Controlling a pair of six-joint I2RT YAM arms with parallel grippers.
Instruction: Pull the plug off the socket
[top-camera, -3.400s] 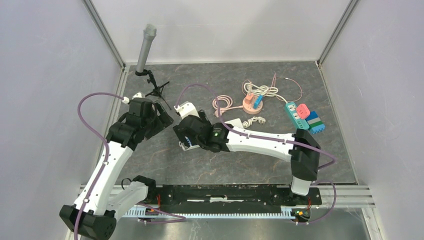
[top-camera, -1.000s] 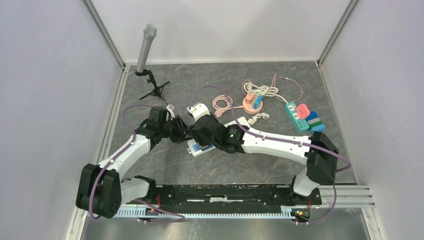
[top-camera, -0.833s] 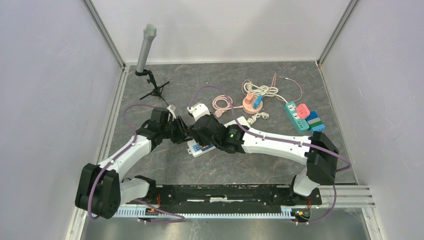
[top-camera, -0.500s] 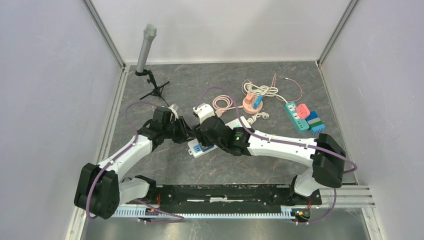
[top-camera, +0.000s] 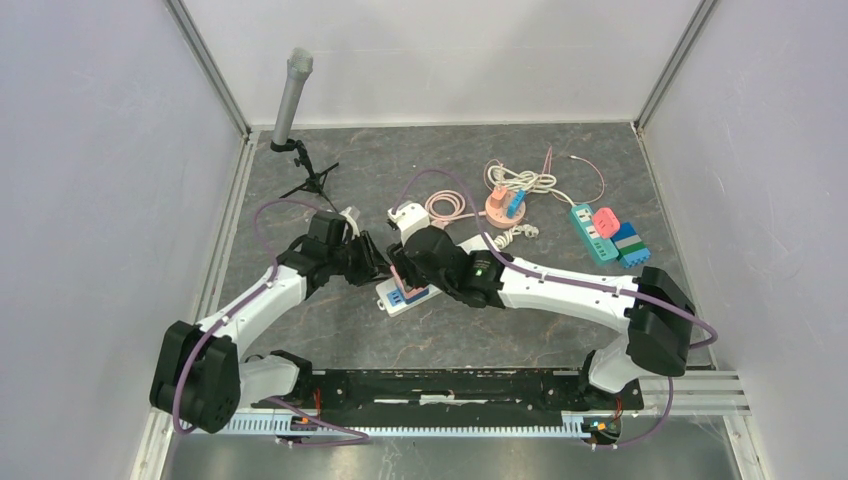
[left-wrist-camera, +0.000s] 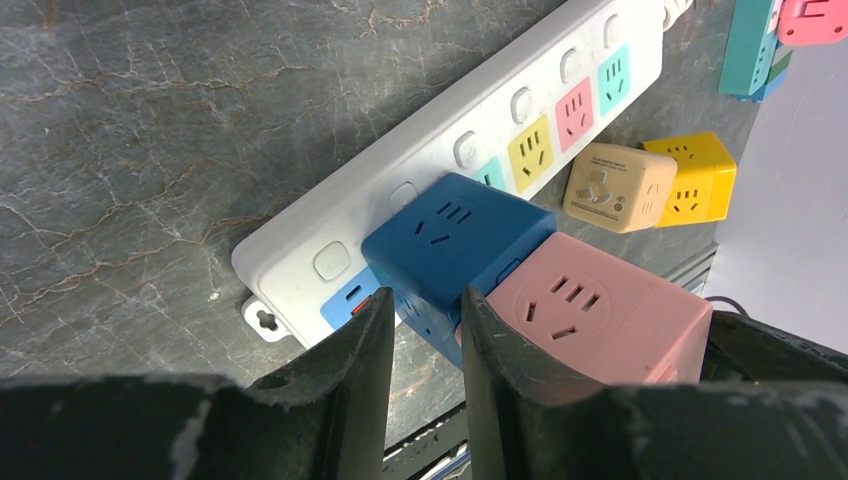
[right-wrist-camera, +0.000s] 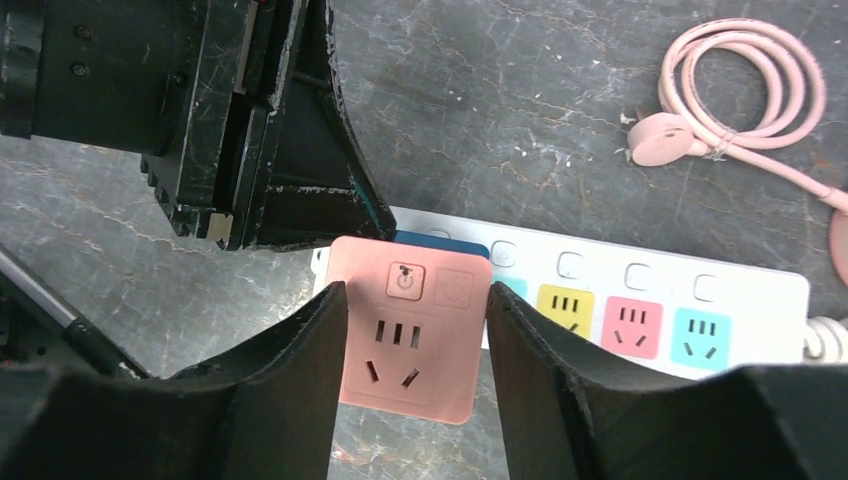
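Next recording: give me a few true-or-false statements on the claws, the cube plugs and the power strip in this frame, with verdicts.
1. The right claw has its fingers on either side of the pink cube. True.
2. The pink cube is plugged directly into the white power strip. False: it sits on the blue cube, which is in the strip.
3. The strip's yellow socket is empty. True.
4. The microphone lies flat. False: it stands upright.
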